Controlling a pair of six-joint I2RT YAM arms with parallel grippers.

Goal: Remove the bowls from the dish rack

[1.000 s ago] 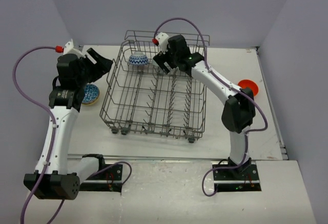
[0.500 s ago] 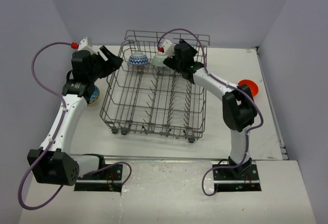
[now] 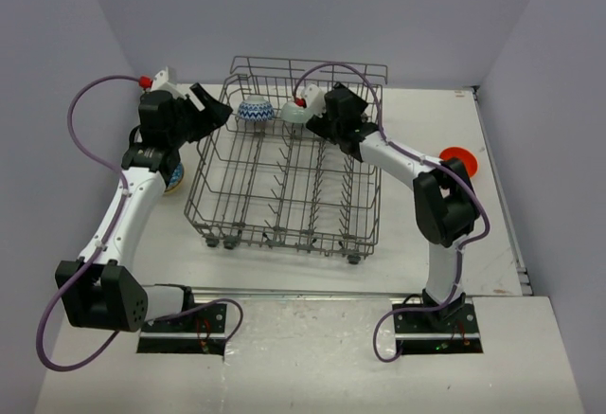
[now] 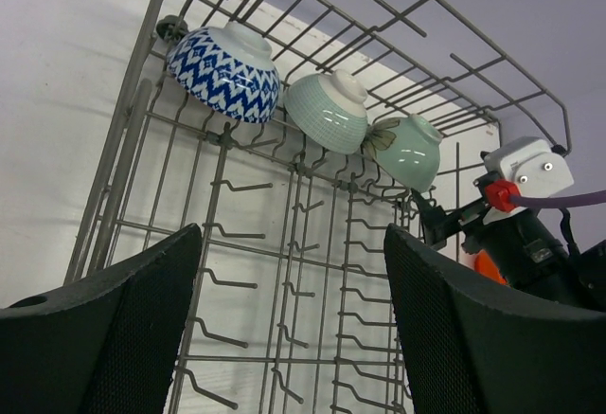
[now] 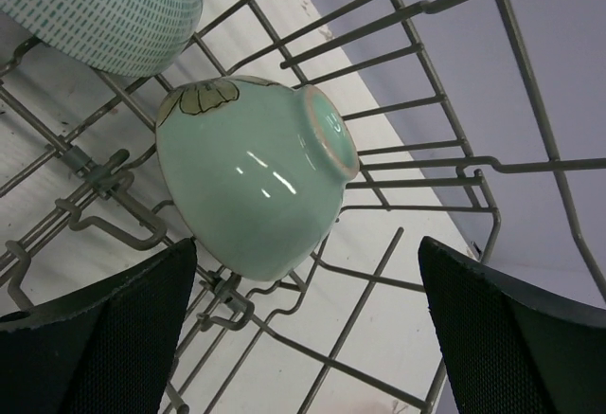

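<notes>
The grey wire dish rack [image 3: 284,226] stands mid-table. Along its far edge three bowls lean on the tines: a blue-and-white patterned bowl [image 4: 225,71] [image 3: 256,109], a pale mint bowl with fine dashes [image 4: 327,111] [image 5: 123,7], and a mint green bowl with a flower [image 5: 251,187] [image 4: 407,152]. My right gripper [image 5: 308,338] [image 3: 310,118] is open inside the rack, its fingers on either side just below the flowered bowl, not touching it. At the rack's far left corner my left gripper [image 4: 294,338] [image 3: 220,111] is open and empty, facing the bowls.
An orange-red bowl [image 3: 459,160] sits on the table right of the rack. Another bowl [image 3: 172,183] lies left of the rack, mostly hidden behind my left arm. Upright tines and tall wire sides surround my right gripper. Walls close in the table.
My left arm has swung right and forward to the rack's far left corner. My right gripper has dropped lower into the rack, closer to the flowered mint bowl.
</notes>
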